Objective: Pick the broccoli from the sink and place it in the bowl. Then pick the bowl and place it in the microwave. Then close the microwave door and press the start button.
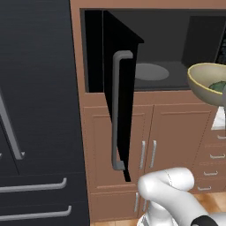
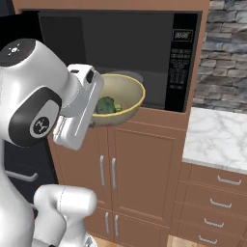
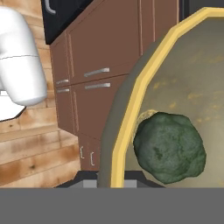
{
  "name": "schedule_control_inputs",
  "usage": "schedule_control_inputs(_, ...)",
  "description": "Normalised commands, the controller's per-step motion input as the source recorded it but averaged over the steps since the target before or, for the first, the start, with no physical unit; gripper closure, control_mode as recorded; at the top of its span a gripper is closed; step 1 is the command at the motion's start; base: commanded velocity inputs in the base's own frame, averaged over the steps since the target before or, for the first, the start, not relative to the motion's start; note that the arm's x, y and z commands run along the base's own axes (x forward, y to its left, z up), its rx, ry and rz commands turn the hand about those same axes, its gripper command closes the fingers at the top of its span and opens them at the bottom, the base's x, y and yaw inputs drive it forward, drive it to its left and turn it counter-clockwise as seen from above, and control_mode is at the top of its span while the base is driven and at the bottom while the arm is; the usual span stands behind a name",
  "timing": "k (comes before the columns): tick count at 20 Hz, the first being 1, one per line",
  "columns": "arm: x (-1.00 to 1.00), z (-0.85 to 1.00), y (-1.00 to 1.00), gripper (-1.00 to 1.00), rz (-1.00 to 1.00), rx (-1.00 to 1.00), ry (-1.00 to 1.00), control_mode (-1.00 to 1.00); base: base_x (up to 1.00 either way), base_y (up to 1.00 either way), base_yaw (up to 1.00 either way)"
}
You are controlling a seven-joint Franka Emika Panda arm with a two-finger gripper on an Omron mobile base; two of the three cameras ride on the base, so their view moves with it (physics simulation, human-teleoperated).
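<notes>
My gripper (image 3: 111, 182) is shut on the near rim of the olive-yellow bowl (image 2: 124, 94), holding it up level with the microwave's (image 2: 120, 43) open cavity, just in front of it. The dark-green broccoli (image 3: 169, 146) lies inside the bowl (image 3: 131, 109), close to the gripped rim. In the left base view the bowl (image 1: 206, 84) with the broccoli (image 1: 217, 86) hangs at the right edge. The microwave door (image 1: 124, 101) stands swung open to the left, its grey bar handle (image 1: 116, 110) facing me. A round turntable (image 1: 150, 71) shows inside. The sink is out of view.
The microwave's button panel (image 2: 182, 62) is on its right side. Brown cabinet doors (image 2: 140, 169) and drawers (image 2: 219, 202) sit below. A tall black fridge (image 1: 35, 110) stands left of the open door. A marble counter (image 2: 217, 137) lies to the right.
</notes>
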Motion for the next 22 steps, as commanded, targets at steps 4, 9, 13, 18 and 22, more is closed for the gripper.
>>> schedule_control_inputs(4,0.00,0.00,0.00,1.00,0.00,0.00,0.00,1.00,0.00,0.00,0.00)
schedule_control_inputs(9,0.51,-0.02,0.30,1.00,0.09,0.00,0.00,-1.00,0.00,0.00,0.00)
schedule_control_inputs(13,1.00,0.00,0.52,1.00,0.24,0.00,0.00,-1.00,0.00,0.00,0.00)
schedule_control_inputs(18,1.00,-0.02,0.09,1.00,0.09,0.00,0.00,-1.00,0.00,0.00,0.00)
schedule_control_inputs(22,1.00,0.00,0.00,1.00,0.01,-0.01,0.00,-1.00,0.00,0.00,0.00)
